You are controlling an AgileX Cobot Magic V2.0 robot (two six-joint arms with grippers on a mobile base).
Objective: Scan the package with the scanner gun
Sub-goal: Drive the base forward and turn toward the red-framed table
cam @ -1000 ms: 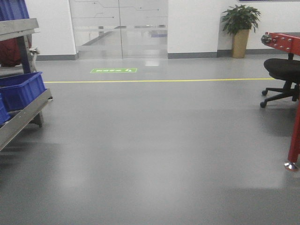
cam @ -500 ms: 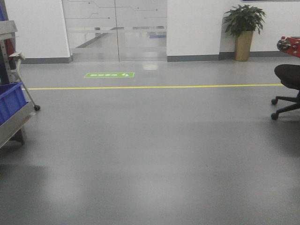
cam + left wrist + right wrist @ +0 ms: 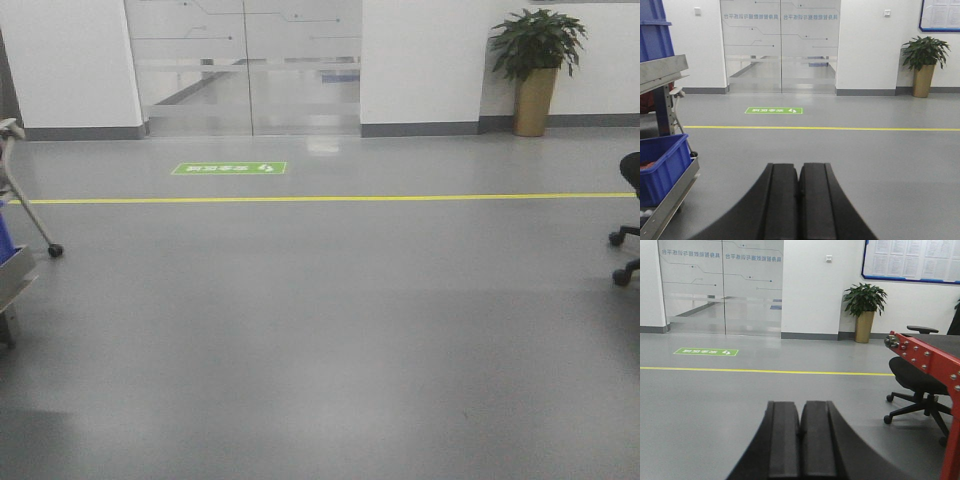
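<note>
Glossy grey floor [image 3: 320, 350], yellow line [image 3: 330, 198] across it, green floor sign [image 3: 229, 168] before frosted glass doors [image 3: 245, 65], white walls [image 3: 420, 55], potted plant [image 3: 537, 45], black office chair [image 3: 917, 380] beside red frame [image 3: 927, 352], blue bin [image 3: 662, 165] on metal rack [image 3: 665, 70].

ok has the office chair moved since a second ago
no, seemingly not itself: the office chair slid right in frame, but so did the potted plant, so the view itself moved forward

Left jaws together, right jaws together
</note>
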